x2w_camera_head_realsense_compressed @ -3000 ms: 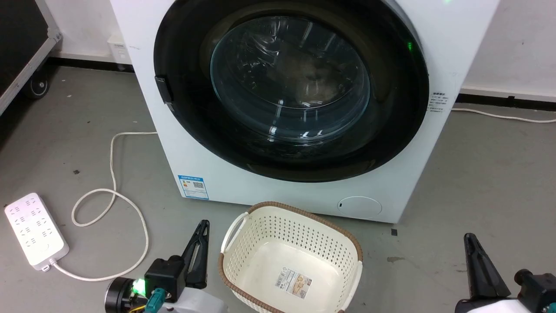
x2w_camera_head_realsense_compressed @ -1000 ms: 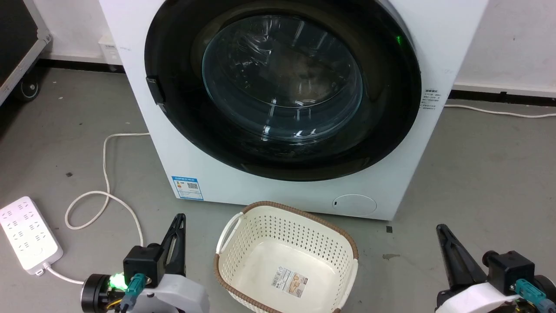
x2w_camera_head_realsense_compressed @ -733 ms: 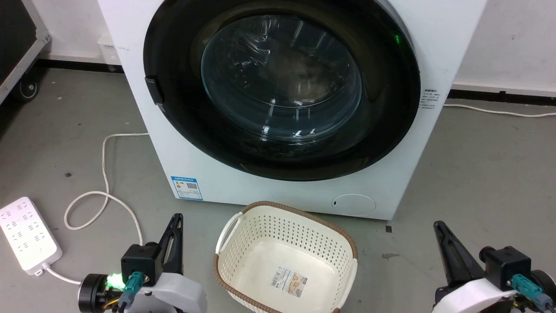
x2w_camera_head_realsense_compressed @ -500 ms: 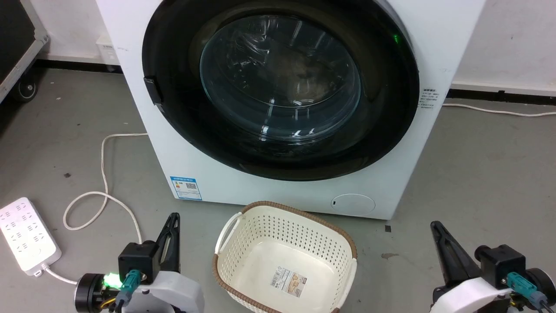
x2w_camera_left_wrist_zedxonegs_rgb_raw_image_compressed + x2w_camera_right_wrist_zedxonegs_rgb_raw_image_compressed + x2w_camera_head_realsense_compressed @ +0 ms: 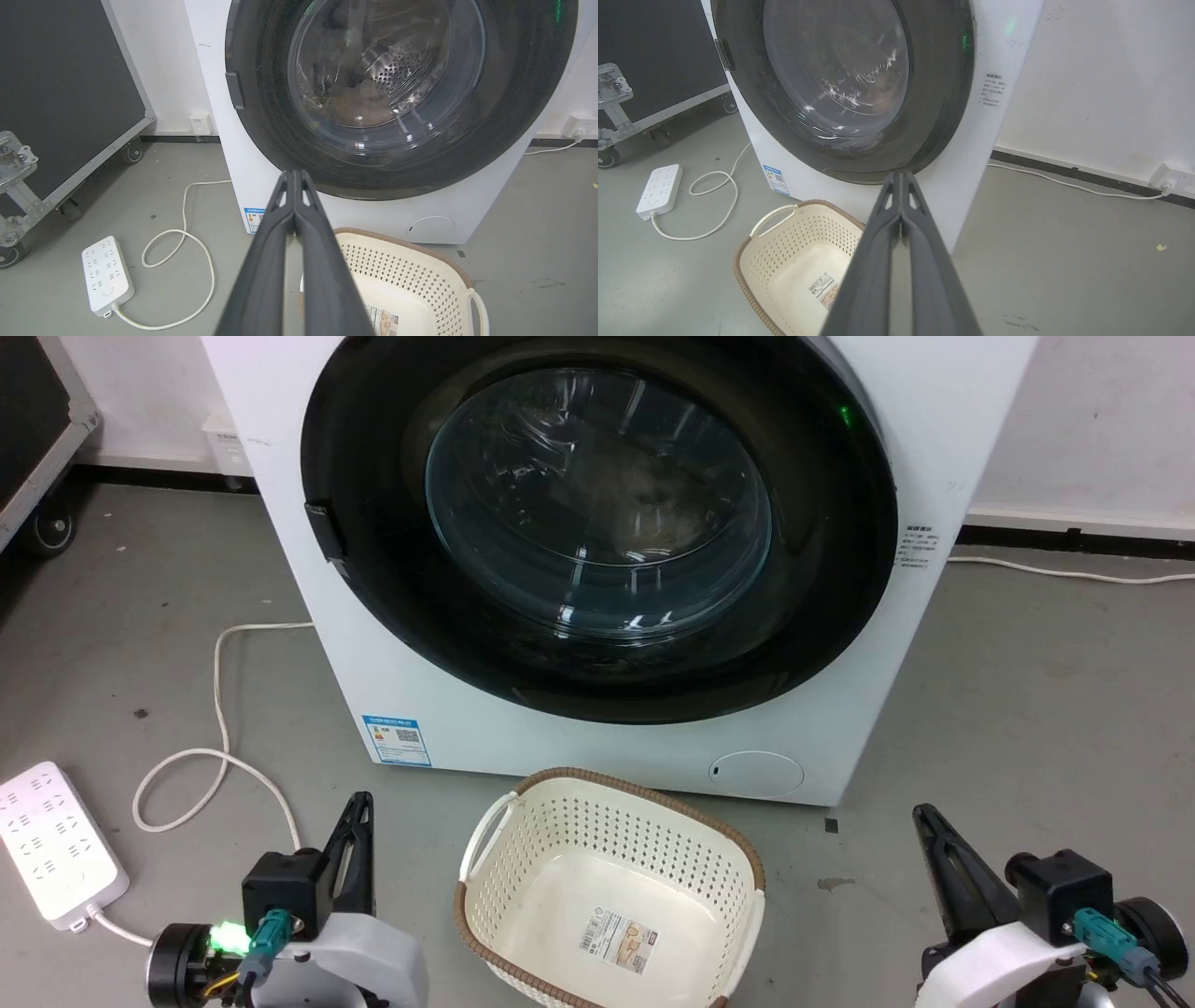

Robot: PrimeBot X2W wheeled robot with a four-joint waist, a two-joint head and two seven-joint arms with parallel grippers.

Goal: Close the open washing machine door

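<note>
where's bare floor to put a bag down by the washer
Bare floor right of the washing machine, between its side, the wall cable and the right tool. Crowded on the left: power strip, looped cord; basket sits in front.

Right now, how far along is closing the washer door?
Done, it seems: the washing machine door lies flush in the white machine front, no gap visible. In hand: nothing; the left claw and right claw are shut, empty, low on either side of the basket. Left: perhaps only confirming it clicked shut, which cannot be seen.
</note>
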